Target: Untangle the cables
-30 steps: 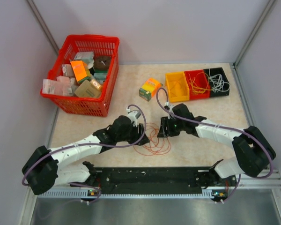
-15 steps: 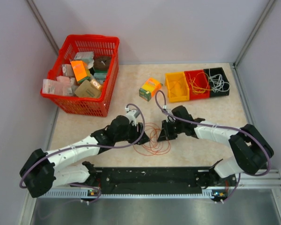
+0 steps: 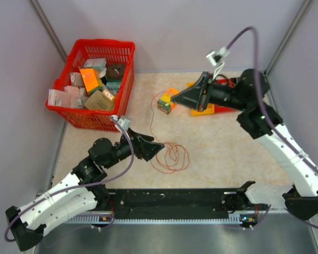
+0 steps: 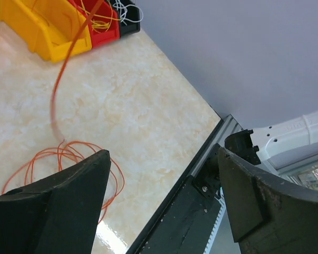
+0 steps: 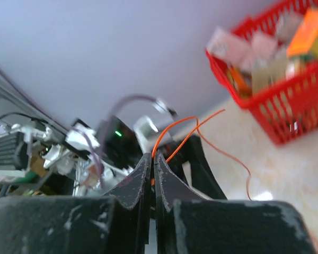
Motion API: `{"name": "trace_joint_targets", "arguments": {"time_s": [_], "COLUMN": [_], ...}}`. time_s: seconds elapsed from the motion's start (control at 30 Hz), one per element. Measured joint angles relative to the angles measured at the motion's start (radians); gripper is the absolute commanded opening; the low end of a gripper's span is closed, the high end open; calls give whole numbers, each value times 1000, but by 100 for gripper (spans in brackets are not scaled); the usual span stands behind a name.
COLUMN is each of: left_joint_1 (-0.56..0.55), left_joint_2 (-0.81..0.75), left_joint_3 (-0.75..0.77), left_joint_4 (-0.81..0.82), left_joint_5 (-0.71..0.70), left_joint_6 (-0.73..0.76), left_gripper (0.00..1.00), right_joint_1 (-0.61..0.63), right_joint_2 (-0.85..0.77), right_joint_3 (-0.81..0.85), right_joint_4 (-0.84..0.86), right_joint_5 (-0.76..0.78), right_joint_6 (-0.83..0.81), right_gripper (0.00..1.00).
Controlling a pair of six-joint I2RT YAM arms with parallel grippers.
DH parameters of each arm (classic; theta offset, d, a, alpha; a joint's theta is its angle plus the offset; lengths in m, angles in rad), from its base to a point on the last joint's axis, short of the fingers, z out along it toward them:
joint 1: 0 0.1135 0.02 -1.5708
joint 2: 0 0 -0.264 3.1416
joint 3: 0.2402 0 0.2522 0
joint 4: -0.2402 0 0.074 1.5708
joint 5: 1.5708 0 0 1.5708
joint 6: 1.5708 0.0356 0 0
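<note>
- surface (image 3: 228, 153): pale marbled; carries everything below
- right arm (image 3: 275, 137): raised high and reaching across toward the middle rear; its jaws are pressed fully together on one strand of the orange cable (image 3: 175, 153), which comes out right at the tips in the right wrist view
- left arm (image 3: 69, 196): raised, near the front; its jaws are spread wide with nothing between them, tips well above the table and the coil, not touching it
- red basket (image 3: 90, 119): rear left, full of packets, well apart from the cable
- yellow bin (image 4: 26, 26), red bin (image 4: 103, 29), black bin (image 4: 124, 10): in a row at the rear right; yellow wires in the red one, white wires in the black one
- small box (image 3: 167, 103): orange and green, just beside the rising strand
- orange cable: mostly a loose coil of loops at centre front; one strand runs up to the right jaws
- risks: nothing pins the coil, so more pull likely drags the whole bundle or cinches loops into a knot; thin wire could slip out of the pinch; the strand could catch the small box and tip it
</note>
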Motion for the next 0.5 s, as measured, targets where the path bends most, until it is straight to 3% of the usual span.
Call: {"name": "trace_joint_targets", "arguments": {"time_s": [0.2,0.33,0.5], "left_joint_1": [0,1,2], "left_joint_2": [-13,17,159], "left_joint_3": [58,114,192], "left_joint_4": [-29,-49,40], "left_joint_5": [1,16,204], "left_joint_6": [58,88,110], "left_gripper": [97,99,99], "right_joint_1": [0,0,0], "right_joint_2": [21,62,134], "right_joint_3": [435,623,783], "right_joint_4": [-82,-117,-142], "right_joint_5": [31,50,51], "right_joint_6": [-38,-54,-54], "right_gripper": [0,0,0]}}
